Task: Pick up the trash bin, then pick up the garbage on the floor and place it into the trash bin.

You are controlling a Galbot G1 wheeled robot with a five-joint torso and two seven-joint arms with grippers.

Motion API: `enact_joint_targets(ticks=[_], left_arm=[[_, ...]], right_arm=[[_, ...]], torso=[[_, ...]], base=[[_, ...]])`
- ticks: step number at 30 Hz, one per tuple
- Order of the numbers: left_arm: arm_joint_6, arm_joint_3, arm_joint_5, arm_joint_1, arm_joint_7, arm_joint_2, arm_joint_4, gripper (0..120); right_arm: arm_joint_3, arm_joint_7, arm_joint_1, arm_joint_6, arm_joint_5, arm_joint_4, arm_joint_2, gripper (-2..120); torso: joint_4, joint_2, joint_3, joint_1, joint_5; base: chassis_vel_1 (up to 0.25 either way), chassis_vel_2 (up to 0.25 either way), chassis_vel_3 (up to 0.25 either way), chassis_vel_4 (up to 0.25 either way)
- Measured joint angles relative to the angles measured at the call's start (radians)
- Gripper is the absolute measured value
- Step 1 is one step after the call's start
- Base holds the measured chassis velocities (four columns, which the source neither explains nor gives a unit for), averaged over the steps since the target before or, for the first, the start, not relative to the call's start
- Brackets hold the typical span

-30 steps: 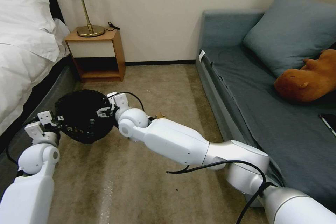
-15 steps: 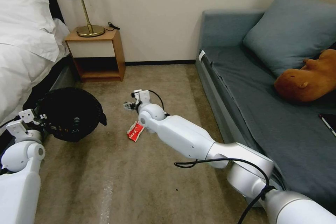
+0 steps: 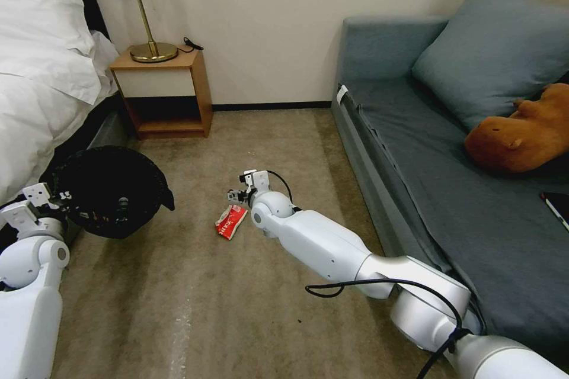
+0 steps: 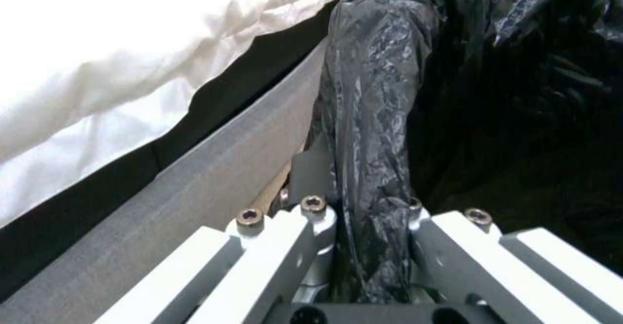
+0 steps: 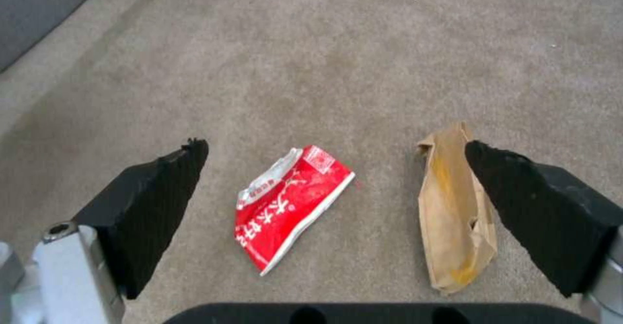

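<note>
The trash bin (image 3: 112, 189), lined with a crinkled black bag, is at the left beside the bed. My left gripper (image 3: 59, 200) is shut on its rim, and the left wrist view shows the fingers clamped over the bag-covered rim (image 4: 367, 178). A red-and-white crumpled packet of garbage (image 3: 231, 222) lies on the carpet mid-floor. My right gripper (image 3: 236, 195) hovers just above it, open. The right wrist view shows the packet (image 5: 292, 207) between the spread black pads (image 5: 155, 202) and a tan paper wrapper (image 5: 454, 217) lying by the other pad.
The bed (image 3: 41, 71) with white linen fills the left. A wooden nightstand (image 3: 166, 89) with a brass lamp stands at the back. A grey sofa (image 3: 450, 189) with a cushion, a brown plush toy (image 3: 521, 133) and a black phone (image 3: 558, 204) lines the right.
My right gripper has left the bin's rim and swung right and down over the red packet. My left arm has drawn the bin leftward toward the bed.
</note>
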Motion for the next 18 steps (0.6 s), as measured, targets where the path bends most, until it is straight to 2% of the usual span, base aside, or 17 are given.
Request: enact_joint_targets(ticks=[18], left_arm=[[0.0, 0.019, -0.006, -0.014, 0.007, 0.0, 0.015, 3]], right_arm=[[-0.028, -0.021, -0.022, 0.013, -0.031, -0.014, 0.003, 100]], torso=[[0.0002, 0.0, 0.0, 0.0, 0.0]], base=[[0.0, 0.0, 0.0, 0.0]])
